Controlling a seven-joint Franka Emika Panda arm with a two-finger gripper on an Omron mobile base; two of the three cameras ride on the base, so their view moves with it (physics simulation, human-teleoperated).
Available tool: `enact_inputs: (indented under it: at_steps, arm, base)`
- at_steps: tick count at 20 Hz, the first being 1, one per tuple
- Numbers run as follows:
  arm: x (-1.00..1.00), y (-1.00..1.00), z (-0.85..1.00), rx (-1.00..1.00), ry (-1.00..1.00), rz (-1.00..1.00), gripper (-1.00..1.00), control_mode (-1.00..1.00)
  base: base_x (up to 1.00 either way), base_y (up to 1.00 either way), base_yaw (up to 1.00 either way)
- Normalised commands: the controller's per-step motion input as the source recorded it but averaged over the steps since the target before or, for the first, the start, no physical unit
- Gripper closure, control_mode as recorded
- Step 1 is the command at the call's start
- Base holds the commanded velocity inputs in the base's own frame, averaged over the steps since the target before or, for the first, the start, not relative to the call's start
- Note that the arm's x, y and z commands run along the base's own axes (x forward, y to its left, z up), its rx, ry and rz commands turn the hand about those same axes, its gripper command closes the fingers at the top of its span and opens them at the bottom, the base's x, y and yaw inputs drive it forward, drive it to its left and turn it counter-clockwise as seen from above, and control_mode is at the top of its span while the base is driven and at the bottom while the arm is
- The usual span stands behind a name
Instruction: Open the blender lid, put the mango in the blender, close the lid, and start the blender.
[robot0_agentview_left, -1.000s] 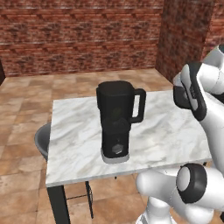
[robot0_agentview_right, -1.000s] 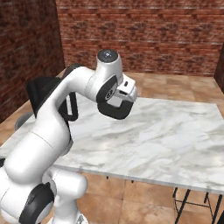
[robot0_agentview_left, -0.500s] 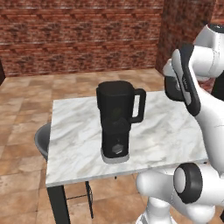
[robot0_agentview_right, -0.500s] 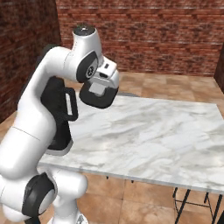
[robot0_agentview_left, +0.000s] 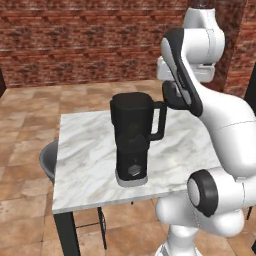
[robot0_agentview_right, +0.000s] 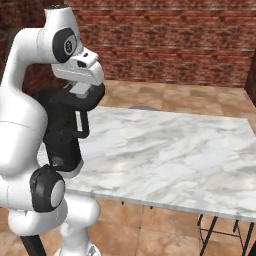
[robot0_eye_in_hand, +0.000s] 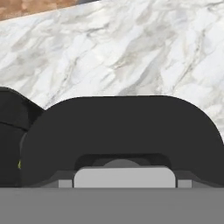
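The blender (robot0_agentview_left: 132, 142) stands near the front of the marble table (robot0_agentview_left: 90, 170), its jar top uncovered and its loop handle pointing right. A faint greenish shape, the mango (robot0_agentview_left: 131, 128), shows through the dark jar. My gripper (robot0_agentview_left: 175, 97) hangs just right of the jar's rim, level with its top, shut on the blender lid (robot0_agentview_right: 75, 97). In the hand view the black lid (robot0_eye_in_hand: 122, 131) with its light grey cap (robot0_eye_in_hand: 124, 177) spans the lower half, and the jar's edge (robot0_eye_in_hand: 8, 140) lies at the left.
A grey round seat (robot0_agentview_left: 47, 160) sits at the table's left side, and a dark stool frame (robot0_agentview_right: 220, 230) stands under its far right corner. Brick walls close off the back. Bare marble (robot0_agentview_right: 175, 150) stretches right of the blender.
The arm has straightened up and swung left, carrying the lid from over the table's right side to just beside the blender's top. The blender has not moved.
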Motion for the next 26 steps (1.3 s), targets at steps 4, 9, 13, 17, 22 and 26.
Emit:
enact_inputs:
  at_steps: [4, 9, 13, 17, 22, 26]
  arm:
    - [0.00, 0.78, 0.40, -0.04, 0.28, 0.00, 1.00, -1.00]
    - [0.00, 0.79, 0.05, -0.02, 0.18, 0.00, 1.00, -1.00]
    - [0.02, 0.72, -0.09, 0.00, 0.03, 0.00, 1.00, -1.00]
    - [0.14, 0.48, -0.14, 0.00, 0.00, 0.00, 1.00, -1.00]
    - [0.10, 0.40, -0.16, 0.00, -0.01, 0.00, 1.00, -1.00]
    - [0.11, 0.12, -0.22, 0.00, -0.07, 0.00, 1.00, -1.00]
  base:
    - [0.00, 0.00, 0.00]
    - [0.00, 0.00, 0.00]
    - [0.00, 0.00, 0.00]
    - [0.00, 0.00, 0.00]
    - [0.00, 0.00, 0.00]
    - [0.00, 0.00, 0.00]
